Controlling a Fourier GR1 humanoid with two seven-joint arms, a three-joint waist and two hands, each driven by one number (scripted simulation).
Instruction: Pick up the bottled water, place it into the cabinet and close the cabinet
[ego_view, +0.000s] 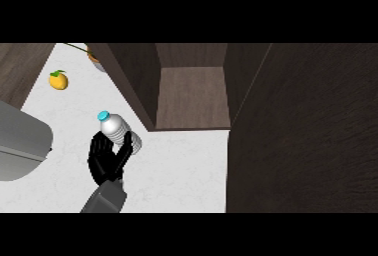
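Left hand (105, 159) is up off the white counter (177, 170), fingers (122, 149) curled round the bottled water (117, 128). Cabinet (190, 95) right beside it stands open, nothing visible on its shelf.

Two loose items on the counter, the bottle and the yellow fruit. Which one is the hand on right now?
The water bottle, blue-capped, with the hand's fingers curled round it. The yellow fruit sits apart, farther back, untouched.

You have one view only, from the head, looking steeply down at the white counter (184, 165). It faces away from the robot: the open cabinet (192, 95) lies close, its door (303, 130) fills the right side.
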